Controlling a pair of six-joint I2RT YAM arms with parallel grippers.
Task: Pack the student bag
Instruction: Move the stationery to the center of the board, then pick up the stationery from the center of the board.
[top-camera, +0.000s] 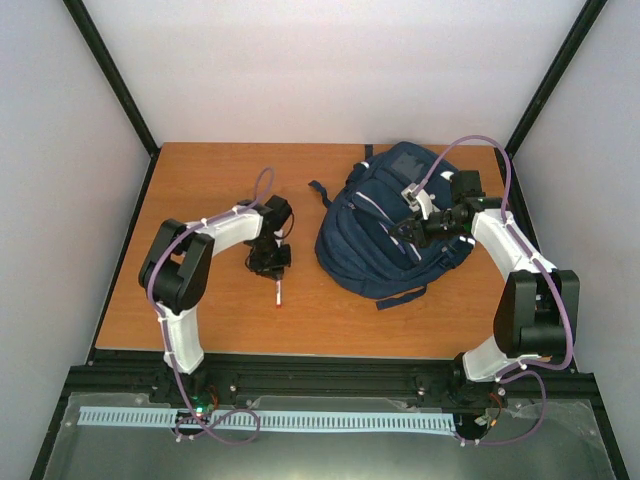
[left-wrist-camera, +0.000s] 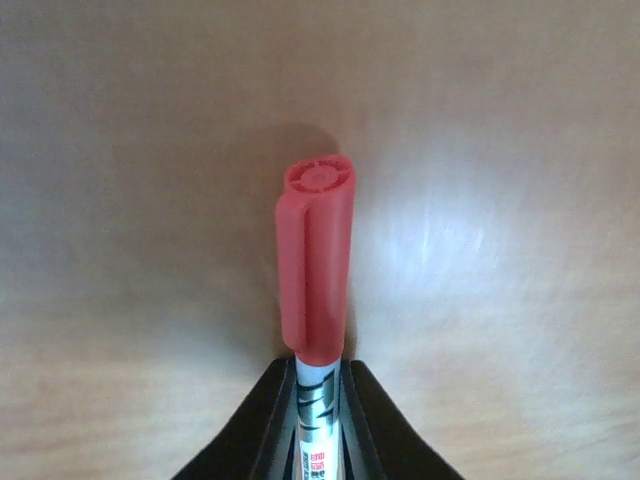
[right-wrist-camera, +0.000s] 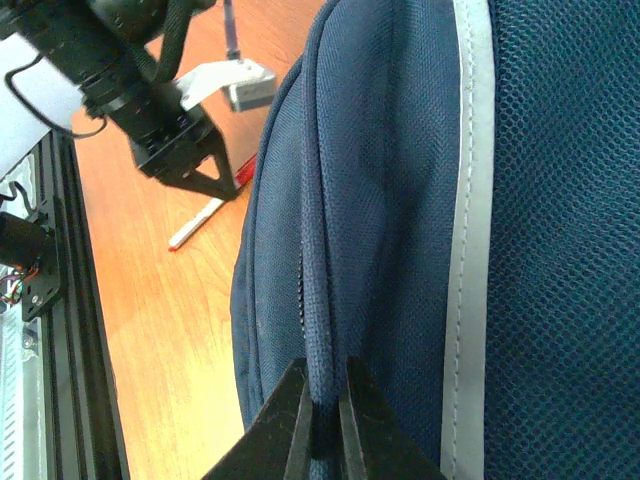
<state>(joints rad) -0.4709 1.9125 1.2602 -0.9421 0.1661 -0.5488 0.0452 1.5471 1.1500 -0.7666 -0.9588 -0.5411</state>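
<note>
The student bag (top-camera: 385, 235), a navy backpack with white stripes, lies on the right half of the wooden table (top-camera: 220, 330). My right gripper (top-camera: 412, 228) reaches onto its top. In the right wrist view that gripper (right-wrist-camera: 325, 425) is shut on a raised fabric edge of the bag (right-wrist-camera: 400, 200) beside a zip. A white marker (top-camera: 278, 291) with a red cap lies left of the bag. My left gripper (top-camera: 270, 262) is over it. In the left wrist view the gripper (left-wrist-camera: 318, 420) is shut on the marker's white barrel, and the red cap (left-wrist-camera: 318, 250) sticks out past the fingertips.
Black frame posts stand at the table's corners, with white walls behind. A dark rail (top-camera: 320, 375) runs along the near edge by the arm bases. In the right wrist view the left gripper (right-wrist-camera: 190, 165) and the marker (right-wrist-camera: 195, 225) sit just left of the bag.
</note>
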